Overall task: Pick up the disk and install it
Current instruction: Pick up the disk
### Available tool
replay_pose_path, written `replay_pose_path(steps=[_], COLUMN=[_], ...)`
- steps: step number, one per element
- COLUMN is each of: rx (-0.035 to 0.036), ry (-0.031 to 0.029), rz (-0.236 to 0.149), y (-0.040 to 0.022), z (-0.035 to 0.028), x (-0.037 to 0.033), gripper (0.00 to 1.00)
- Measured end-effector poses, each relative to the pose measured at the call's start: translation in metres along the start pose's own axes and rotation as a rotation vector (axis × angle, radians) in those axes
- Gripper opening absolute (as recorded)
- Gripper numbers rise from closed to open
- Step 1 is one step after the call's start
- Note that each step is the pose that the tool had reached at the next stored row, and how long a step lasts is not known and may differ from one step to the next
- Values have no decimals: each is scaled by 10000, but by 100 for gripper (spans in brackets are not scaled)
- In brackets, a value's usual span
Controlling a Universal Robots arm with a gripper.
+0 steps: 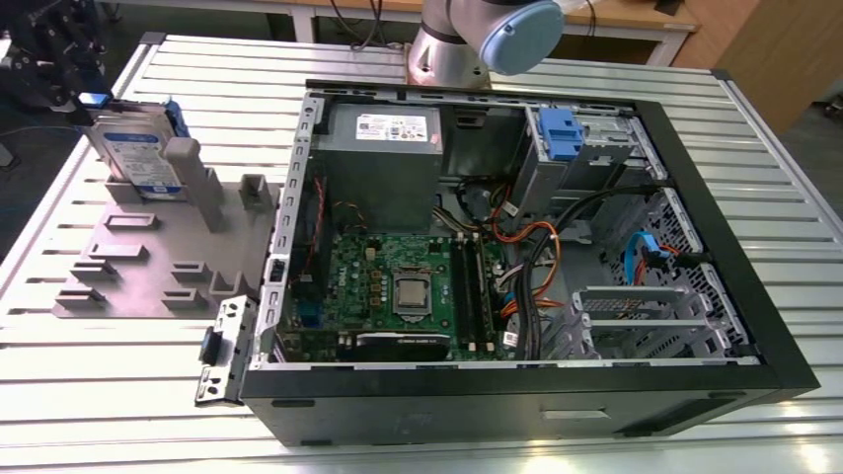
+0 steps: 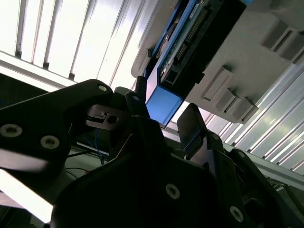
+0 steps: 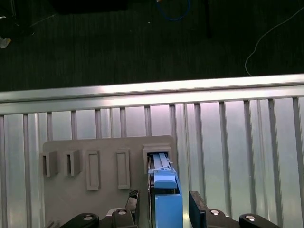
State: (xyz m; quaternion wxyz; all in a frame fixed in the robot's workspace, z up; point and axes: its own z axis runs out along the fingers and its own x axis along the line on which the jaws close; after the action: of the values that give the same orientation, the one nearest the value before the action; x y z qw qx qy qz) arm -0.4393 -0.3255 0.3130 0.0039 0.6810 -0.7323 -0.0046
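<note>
The disk [image 1: 142, 153], silver with a white-and-blue label and blue side rails, stands on edge in a slot of the grey holder plate [image 1: 145, 281] at the exterior view's left. My gripper [image 1: 79, 87] is at the disk's upper end. In both wrist views, the blue rail end of the disk [image 3: 166, 206] [image 2: 164, 105] lies between my black fingers [image 3: 197, 206] [image 2: 190, 121]. The gripper [image 3: 165, 205] [image 2: 164, 110] is open, with slim gaps on both sides of the disk. The disk still rests in the holder [image 3: 64, 194].
An open computer case [image 1: 527, 400] lies on the slatted metal table [image 1: 106, 395], right of the holder, with motherboard, cables and a drive bay with a blue clip [image 1: 560, 133]. The arm's base [image 1: 455, 44] stands behind the case. Dark floor [image 3: 142, 42] lies past the table edge.
</note>
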Motion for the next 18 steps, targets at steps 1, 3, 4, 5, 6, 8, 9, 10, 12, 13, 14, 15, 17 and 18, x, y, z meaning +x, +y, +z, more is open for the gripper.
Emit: replay_pose_path(steps=[1, 3, 4, 5, 6, 8, 9, 10, 12, 13, 14, 15, 17, 18], rx=[0, -1, 1, 0, 1, 34, 50, 72, 139, 158, 175, 189, 194, 193], ry=[1, 4, 3, 3, 1, -4, -3, -6, -7, -10, -10, -11, -12, -13], rz=[-95, -344, -390, -396, -396, -397, -396, -396, -397, -397, -399, -398, -397, -397], y=[1, 3, 4, 3, 4, 11, 19, 26, 46, 47, 47, 47, 47, 48], z=[2, 8, 15, 22, 32, 63, 78, 94, 116, 121, 123, 125, 133, 139], x=[0, 0, 0, 0, 0, 1, 1, 2, 4, 4, 4, 4, 3, 3], gripper=[53, 53, 53, 53, 53, 53, 53, 53, 53, 53, 53, 53, 53, 53])
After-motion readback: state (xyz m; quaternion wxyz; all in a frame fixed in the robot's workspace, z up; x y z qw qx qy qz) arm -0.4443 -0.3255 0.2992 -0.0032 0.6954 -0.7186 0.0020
